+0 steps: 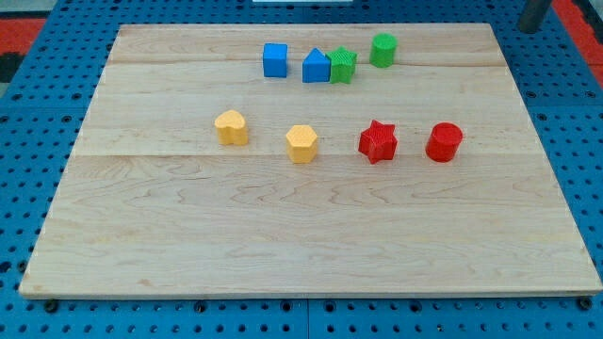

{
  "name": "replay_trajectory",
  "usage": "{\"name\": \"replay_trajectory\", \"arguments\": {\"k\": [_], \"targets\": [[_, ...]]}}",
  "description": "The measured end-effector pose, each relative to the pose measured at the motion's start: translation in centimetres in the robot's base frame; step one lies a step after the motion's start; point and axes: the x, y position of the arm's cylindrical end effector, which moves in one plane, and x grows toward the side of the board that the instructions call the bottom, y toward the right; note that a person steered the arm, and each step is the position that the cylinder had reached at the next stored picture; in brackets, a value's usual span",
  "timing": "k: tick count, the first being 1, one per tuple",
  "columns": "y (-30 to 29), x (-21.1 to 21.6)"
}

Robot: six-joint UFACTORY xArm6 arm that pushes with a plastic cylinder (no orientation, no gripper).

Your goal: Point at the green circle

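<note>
Near the counter's top edge, green circle looks light, rigid, slide-prone, so approach its free right side; no pincer, tip's end visible at the top right

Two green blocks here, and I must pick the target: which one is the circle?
The green circle, a round cylinder standing alone, farthest toward the view's right in the top row. The other green block is ridged and touches the blue block.

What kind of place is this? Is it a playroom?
Probably a robot lab bench, not a playroom: a wooden board lies on a blue pegboard full of holes, with small blocks like the green circle set out. My tip shows at the top right.
</note>
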Motion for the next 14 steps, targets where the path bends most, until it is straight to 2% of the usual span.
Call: {"name": "replay_trajectory", "arguments": {"k": [4, 5, 7, 8, 10, 12, 13, 14], "targets": [[0.1, 0.2], [-4.0, 0.2], [-5.0, 0.2], [-4.2, 1.4], [-0.9, 6.5], [0.1, 7.4], [-2.0, 7.5], [-7.5, 9.0]]}}
